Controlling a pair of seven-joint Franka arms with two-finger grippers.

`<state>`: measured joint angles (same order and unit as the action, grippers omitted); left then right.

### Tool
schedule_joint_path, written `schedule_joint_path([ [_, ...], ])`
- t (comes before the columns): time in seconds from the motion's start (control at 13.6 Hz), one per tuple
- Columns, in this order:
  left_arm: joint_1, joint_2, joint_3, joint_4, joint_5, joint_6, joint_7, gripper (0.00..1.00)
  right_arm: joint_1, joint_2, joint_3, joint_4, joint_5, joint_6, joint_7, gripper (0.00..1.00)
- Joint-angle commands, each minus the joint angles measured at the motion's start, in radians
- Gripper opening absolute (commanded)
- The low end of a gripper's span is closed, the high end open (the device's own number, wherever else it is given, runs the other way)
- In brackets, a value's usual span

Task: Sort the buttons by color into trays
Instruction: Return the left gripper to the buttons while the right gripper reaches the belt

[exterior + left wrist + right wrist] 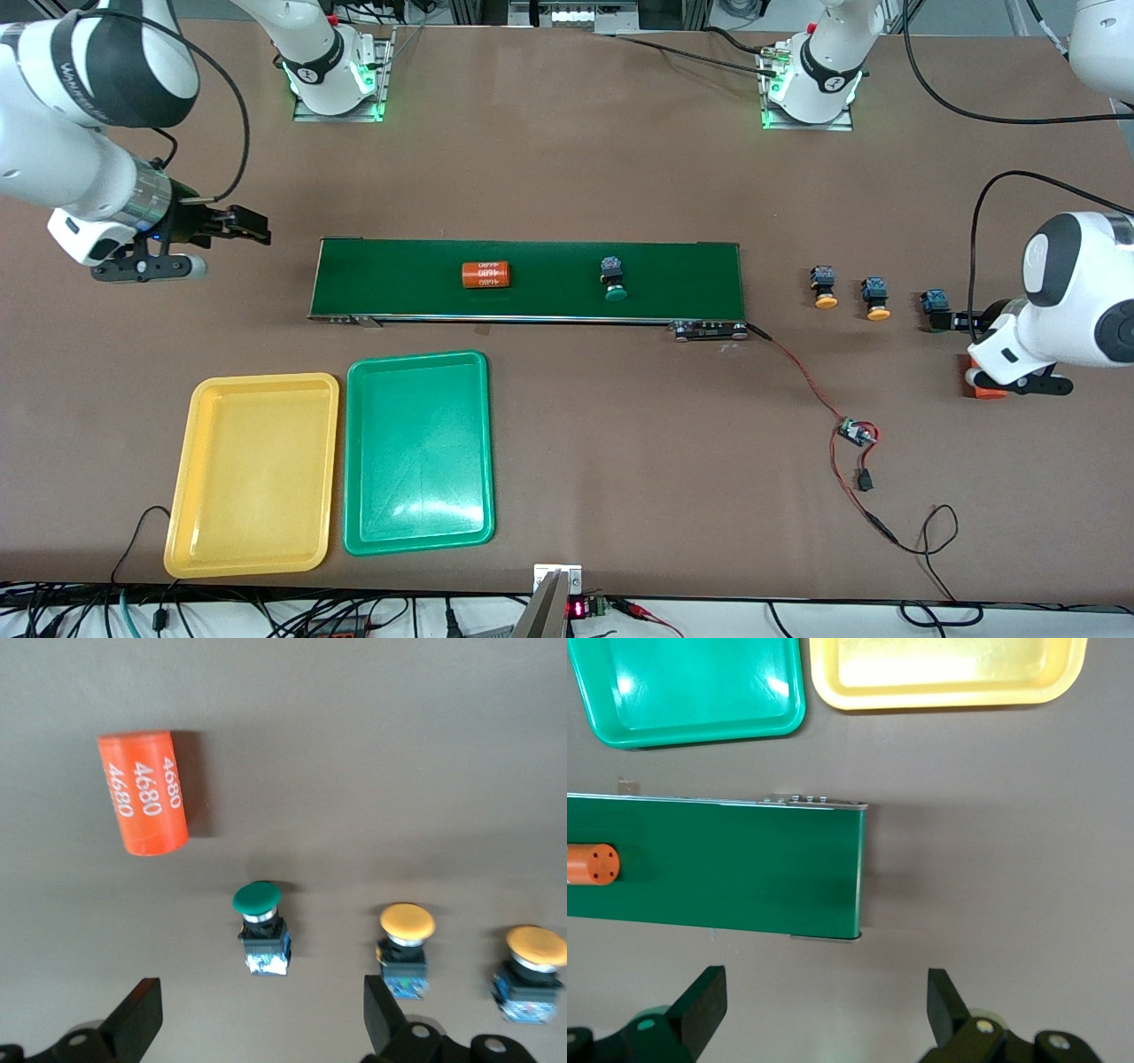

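One green-capped button [612, 278] stands on the conveyor belt. Two yellow-capped buttons [824, 285] [876, 297] stand on the table past the belt's end toward the left arm. Beside them is a further button [935, 301], whose green cap [260, 917] shows in the left wrist view along with the yellow ones [406, 935] [532, 961]. My left gripper [946, 321] [261, 1010] hangs open over this green button, holding nothing. My right gripper [257, 228] [824, 1001] is open and holding nothing, over bare table off the belt's other end. The yellow tray [252, 474] [948, 673] and green tray [418, 452] [691, 691] lie side by side, nearer the front camera than the belt.
A dark-green conveyor belt [532, 279] [744, 868] carries an orange "4680" cylinder [485, 275] [592, 865]. Another orange cylinder [143, 794] [983, 385] lies under the left arm. A red-black cable with a small circuit board [855, 432] trails from the belt's end.
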<state>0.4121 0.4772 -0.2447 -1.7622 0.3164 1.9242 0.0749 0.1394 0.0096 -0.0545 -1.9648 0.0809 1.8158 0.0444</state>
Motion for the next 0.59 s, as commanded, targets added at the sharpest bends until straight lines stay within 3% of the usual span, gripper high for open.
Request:
schedule_joint_path([
  [0.0,-0.056,-0.089,0.132,-0.222,-0.095,0.223,0.094,1.00,0.048,-0.019,0.001,-0.045,0.010,0.042,0.095,1.00],
  [0.29,-0.056,-0.088,0.174,-0.434,-0.096,0.516,0.160,1.00,0.126,-0.019,0.008,-0.083,0.007,0.114,0.225,1.00],
  [0.51,-0.055,-0.083,0.185,-0.458,-0.096,0.558,0.201,0.98,0.164,-0.010,0.059,-0.144,0.005,0.227,0.385,1.00],
])
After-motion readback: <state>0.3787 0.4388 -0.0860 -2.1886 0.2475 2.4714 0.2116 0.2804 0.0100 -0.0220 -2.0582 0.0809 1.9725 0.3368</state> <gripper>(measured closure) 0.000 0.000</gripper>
